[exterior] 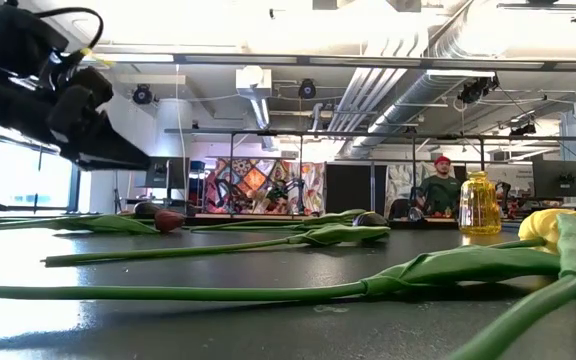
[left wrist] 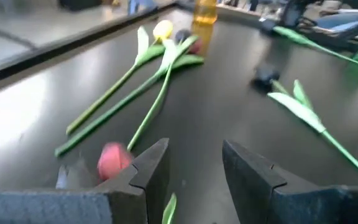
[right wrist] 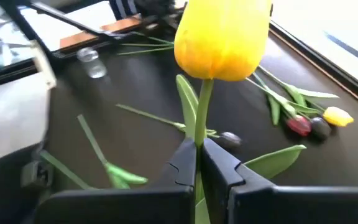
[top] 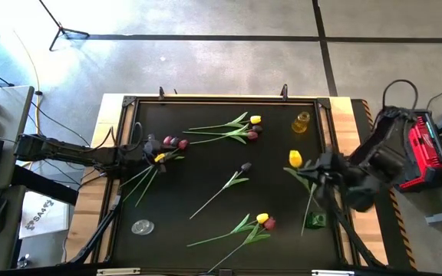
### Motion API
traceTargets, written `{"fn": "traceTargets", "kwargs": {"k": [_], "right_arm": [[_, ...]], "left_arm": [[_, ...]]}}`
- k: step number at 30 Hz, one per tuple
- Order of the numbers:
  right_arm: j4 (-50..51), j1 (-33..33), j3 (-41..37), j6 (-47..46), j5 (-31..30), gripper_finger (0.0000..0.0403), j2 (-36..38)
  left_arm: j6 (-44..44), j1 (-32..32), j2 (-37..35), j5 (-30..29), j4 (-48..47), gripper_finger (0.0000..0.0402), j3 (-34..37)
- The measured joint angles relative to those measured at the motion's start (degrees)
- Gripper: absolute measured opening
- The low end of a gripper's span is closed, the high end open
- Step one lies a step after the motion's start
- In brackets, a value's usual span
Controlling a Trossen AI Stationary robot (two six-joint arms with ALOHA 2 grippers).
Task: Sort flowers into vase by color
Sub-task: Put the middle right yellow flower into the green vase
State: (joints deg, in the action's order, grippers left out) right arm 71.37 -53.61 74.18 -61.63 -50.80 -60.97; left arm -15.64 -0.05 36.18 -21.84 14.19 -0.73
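My right hand (right wrist: 199,165) is clamped on the stem of a yellow tulip (right wrist: 222,37), lifted just beside the green vase (top: 302,122). My left hand (left wrist: 194,171) hovers, fingers apart, over tulips across the worktop (top: 206,172) from that vase. Other tulips (top: 229,132) lie scattered between.

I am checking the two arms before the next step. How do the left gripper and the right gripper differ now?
The right gripper is shut on the stem of a yellow tulip, lifted off the table; the left gripper is open and holds nothing. The right gripper is at the table's right side, the left gripper at its left side, over a small bunch of tulips. Both have two dark fingers.
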Motion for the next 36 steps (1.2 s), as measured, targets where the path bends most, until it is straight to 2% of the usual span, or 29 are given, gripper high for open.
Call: {"fn": "traceTargets", "kwargs": {"k": [5, 9, 14, 29, 36], "right_arm": [[4.33, -8.0, -0.64, -6.61, -3.94, 0.0, -0.01], [4.75, -13.65, -3.12, -10.14, -9.59, 0.0, -0.26], [5.14, -18.27, -4.97, -13.31, -12.55, 0.0, -0.26], [5.52, -20.39, -0.83, -12.1, -14.57, 0.0, -0.34], [5.21, -20.39, -0.86, -13.37, -14.53, 0.0, -3.09]], "left_arm": [[-2.3, 0.02, 0.04, -1.06, 1.09, 0.0133, 0.0], [-2.3, 0.01, 0.03, -1.31, 3.34, 0.0133, 0.0], [-2.28, 0.0, 0.02, -3.12, 6.94, 0.0133, 0.0], [-1.25, 0.02, 0.02, -4.49, 10.14, 0.0133, 0.0], [-1.25, 0.01, 0.02, -4.62, 10.1, 0.0133, 0.0]]}}
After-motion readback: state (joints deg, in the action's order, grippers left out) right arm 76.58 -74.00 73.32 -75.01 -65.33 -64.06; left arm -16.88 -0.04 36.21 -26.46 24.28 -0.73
